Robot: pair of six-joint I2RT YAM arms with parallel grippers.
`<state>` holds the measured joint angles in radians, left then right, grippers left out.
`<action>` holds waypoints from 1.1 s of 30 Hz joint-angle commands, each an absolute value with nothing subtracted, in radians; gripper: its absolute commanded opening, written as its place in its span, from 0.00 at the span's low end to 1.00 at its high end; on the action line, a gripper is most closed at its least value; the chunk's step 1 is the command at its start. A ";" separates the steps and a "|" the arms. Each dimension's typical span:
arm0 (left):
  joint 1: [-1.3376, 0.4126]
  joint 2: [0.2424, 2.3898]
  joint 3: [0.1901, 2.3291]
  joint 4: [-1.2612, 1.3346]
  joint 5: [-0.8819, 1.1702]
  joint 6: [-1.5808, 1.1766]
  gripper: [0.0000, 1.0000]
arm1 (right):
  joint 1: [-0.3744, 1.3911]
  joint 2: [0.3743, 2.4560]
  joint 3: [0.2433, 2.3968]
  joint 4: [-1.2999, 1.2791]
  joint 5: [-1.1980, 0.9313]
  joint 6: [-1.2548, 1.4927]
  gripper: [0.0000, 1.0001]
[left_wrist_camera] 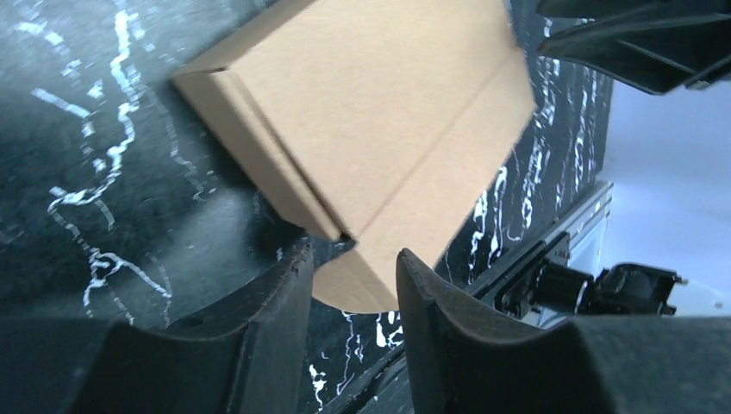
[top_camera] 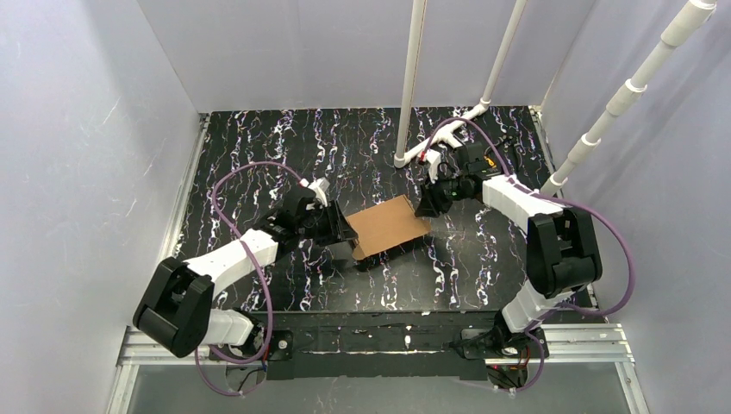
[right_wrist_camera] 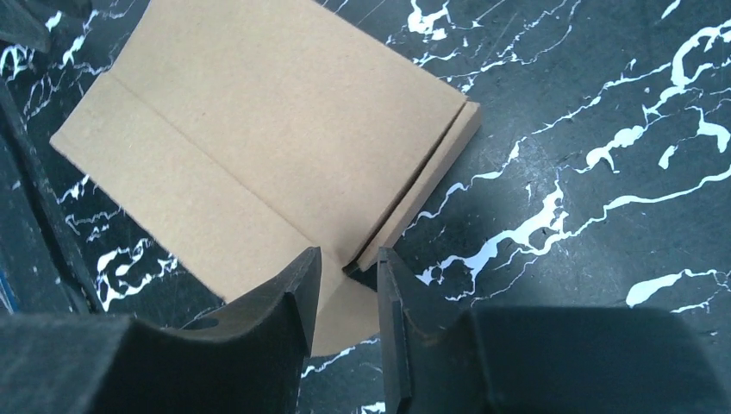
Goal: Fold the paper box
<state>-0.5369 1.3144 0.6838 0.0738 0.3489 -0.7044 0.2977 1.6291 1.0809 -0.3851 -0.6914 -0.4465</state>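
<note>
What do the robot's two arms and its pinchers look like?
The left arm and right arm have white shells with chunky black joints. A thin purple cable loops along each. The left gripper and right gripper each have two matte black wedge-shaped fingers.

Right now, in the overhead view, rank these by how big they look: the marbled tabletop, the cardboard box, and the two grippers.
1. Black marbled tabletop, largest by far.
2. Cardboard box.
3. Left gripper and right gripper: both smaller than the box and too alike to rank.
</note>
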 commanded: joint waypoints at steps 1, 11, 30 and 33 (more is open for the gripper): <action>-0.504 1.318 0.638 0.080 0.291 -0.815 0.42 | 0.295 1.665 1.063 -0.257 -0.701 -0.327 0.38; -0.497 1.394 0.581 0.217 0.338 -0.897 0.50 | 0.293 1.704 1.057 -0.224 -0.617 -0.285 0.49; -0.495 1.467 0.549 0.280 0.335 -0.903 0.52 | 0.275 1.820 1.023 -0.135 -0.745 -0.138 0.58; -0.488 1.469 0.535 0.309 0.348 -0.919 0.53 | 0.273 1.836 1.019 -0.130 -0.745 -0.121 0.54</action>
<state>-0.4984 1.4593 0.5613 0.2852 0.3416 -0.9047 0.2672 1.7908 1.0370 -0.1562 -0.7406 -0.1551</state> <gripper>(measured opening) 0.523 0.565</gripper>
